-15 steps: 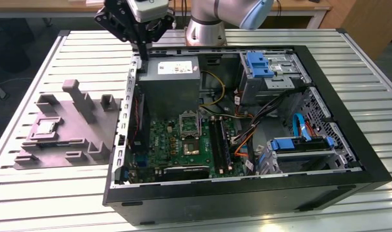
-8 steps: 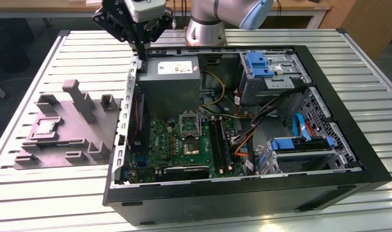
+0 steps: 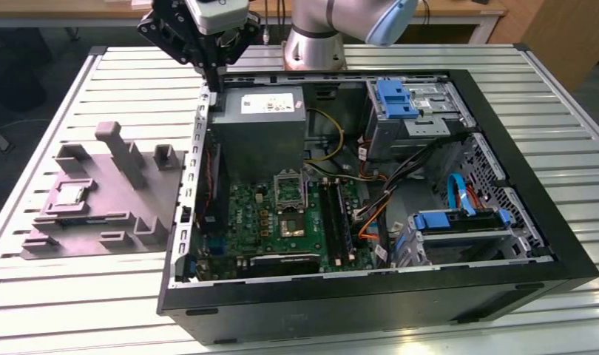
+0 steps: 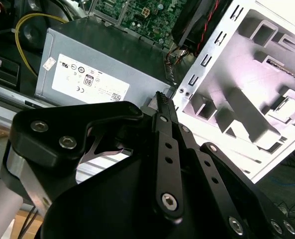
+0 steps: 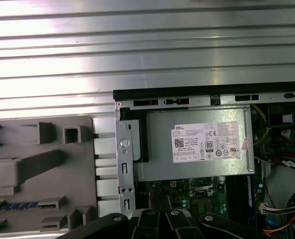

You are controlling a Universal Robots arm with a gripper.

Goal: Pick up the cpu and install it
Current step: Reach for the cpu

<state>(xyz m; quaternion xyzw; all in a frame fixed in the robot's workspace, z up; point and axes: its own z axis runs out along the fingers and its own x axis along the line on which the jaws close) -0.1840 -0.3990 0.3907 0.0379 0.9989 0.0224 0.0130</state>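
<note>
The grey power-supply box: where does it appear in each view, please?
Exterior view: power-supply box in the far corner of the case, at the exterior view's left, near the gripper.
Second wrist view: directly beyond the gripper, label visible.
First wrist view: between case rim and green board.
Shared landmark: grey moulded tray outside the case wall.

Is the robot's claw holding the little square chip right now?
No, the cpu lies in the grey tray, while the gripper hangs apart from it, above the power supply box.
</note>
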